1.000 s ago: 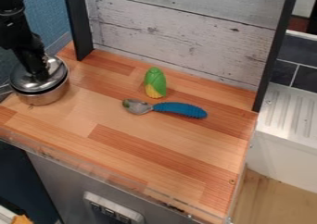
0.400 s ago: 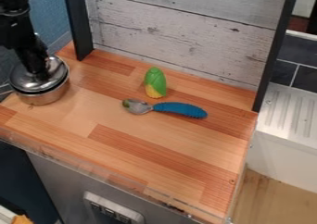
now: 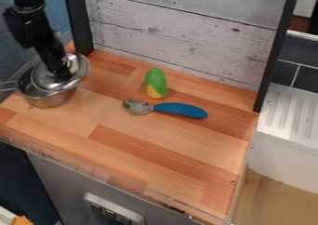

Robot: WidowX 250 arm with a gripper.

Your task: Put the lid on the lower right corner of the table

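Camera view: we find the jaws clenched on the lid (image 3: pixel 49 81), tilted above the ten-o'clock pot (image 3: pixel 47 101), presumably for lifting clear.

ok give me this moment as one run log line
hand: holding lid | lid: tilted, lifted off pot, partly over it | pot: left side of table | lower right corner: lid not placed

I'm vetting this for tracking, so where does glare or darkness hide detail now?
Camera view: bright reflections streak the metal lid and pot; the black gripper is too dark to show much detail; the wooden tabletop is fairly evenly lit.
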